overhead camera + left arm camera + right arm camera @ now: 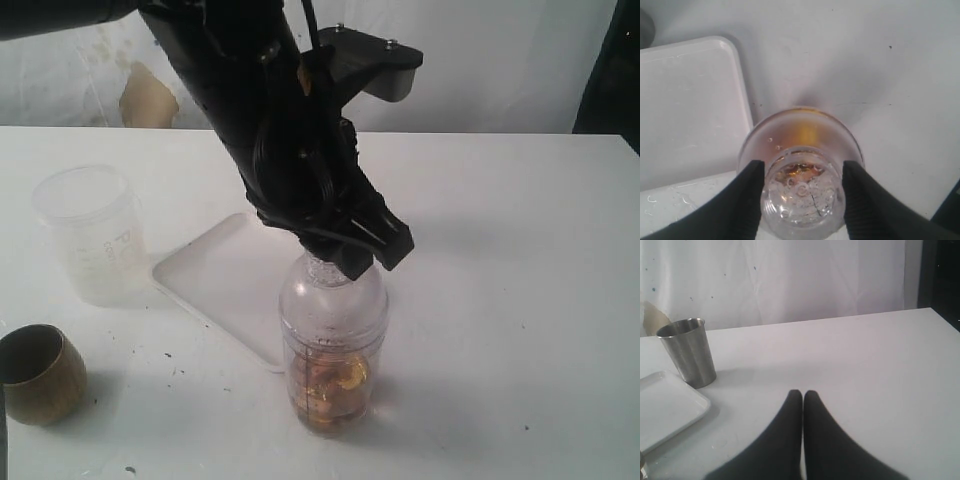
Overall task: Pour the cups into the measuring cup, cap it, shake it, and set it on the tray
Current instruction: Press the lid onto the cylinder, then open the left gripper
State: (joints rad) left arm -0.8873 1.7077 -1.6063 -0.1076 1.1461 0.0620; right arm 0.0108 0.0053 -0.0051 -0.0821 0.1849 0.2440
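Table (520,250): white, specked, all items carried on it. No risk is seen from the surface itself.

Tray (215,275): lies flat, nothing seen in it, near corner just beside the measuring cup (335,350). Poss. fault: cup base could be caught on the raised rim if it is slid across rather than lifted, so a tip-over is judged likely there.

Measuring cup: appears stood on the table, not on the tray; whether the base is lifted a hair can't be told. Main risk: it is held by the narrow neck only, w/ droplets seen on the clear plastic. During a shake or lift the body could be swung or slipped out. As no cap is seen on it, brownish contents could be spilled. Orientation: upright, long axis vertical, domed shoulder & neck pointed up, contents settled at the bottom.

Left tool (802,197): roughly half open, fingers (747,200) clamped either side of the neck from above.

Right tool (803,405): fully closed, nothing held, kept over the table well apart from the cup.
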